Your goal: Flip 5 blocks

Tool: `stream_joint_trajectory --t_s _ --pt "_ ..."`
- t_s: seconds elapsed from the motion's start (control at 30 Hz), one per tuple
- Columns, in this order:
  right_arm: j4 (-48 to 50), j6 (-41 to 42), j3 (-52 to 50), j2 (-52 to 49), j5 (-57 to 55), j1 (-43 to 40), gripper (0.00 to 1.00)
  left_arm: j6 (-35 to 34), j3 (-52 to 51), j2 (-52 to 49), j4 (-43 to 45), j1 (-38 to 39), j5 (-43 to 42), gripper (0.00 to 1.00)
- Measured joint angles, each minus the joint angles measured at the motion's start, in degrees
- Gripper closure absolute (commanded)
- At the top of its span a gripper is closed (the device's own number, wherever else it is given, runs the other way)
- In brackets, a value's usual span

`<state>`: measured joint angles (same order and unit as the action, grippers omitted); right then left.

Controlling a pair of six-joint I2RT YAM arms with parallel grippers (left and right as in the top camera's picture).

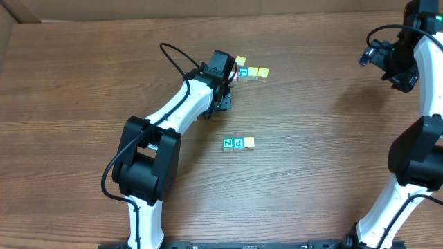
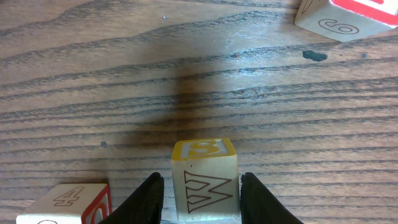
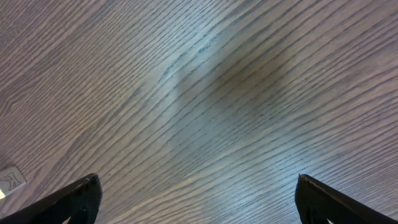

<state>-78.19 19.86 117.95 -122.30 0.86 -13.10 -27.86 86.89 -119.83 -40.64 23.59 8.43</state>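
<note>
A wooden block [image 2: 204, 177] with a yellow S face on top and an outlined M facing the camera stands on the table between my left gripper's [image 2: 202, 199] black fingers. A thin gap shows on each side, so the jaws are open around it. From overhead it is hidden under the left gripper; the yellow-topped block [image 1: 240, 61] beyond is another one. Just below that one lies a row of four blocks [image 1: 252, 72]. A second row sits mid-table: a green Z block [image 1: 228, 144], a teal block [image 1: 238, 143] and a pale yellow block [image 1: 249, 142]. My right gripper [image 3: 199, 205] hangs wide open and empty.
A red-edged cube marked 4 [image 2: 65, 202] sits close beside the left finger. Another red-faced cube [image 2: 345, 15] lies farther off at the top right of the left wrist view. The right arm [image 1: 387, 59] is raised at the table's far right corner. A pale block corner [image 3: 9, 180] shows at the right wrist view's left edge.
</note>
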Motion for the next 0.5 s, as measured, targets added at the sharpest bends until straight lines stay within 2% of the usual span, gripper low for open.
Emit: stream_joint_trajectory --t_s 0.5 --pt "-0.04 0.00 0.00 0.00 0.00 0.00 0.00 0.37 -3.04 -0.20 4.66 -0.02 0.02 0.68"
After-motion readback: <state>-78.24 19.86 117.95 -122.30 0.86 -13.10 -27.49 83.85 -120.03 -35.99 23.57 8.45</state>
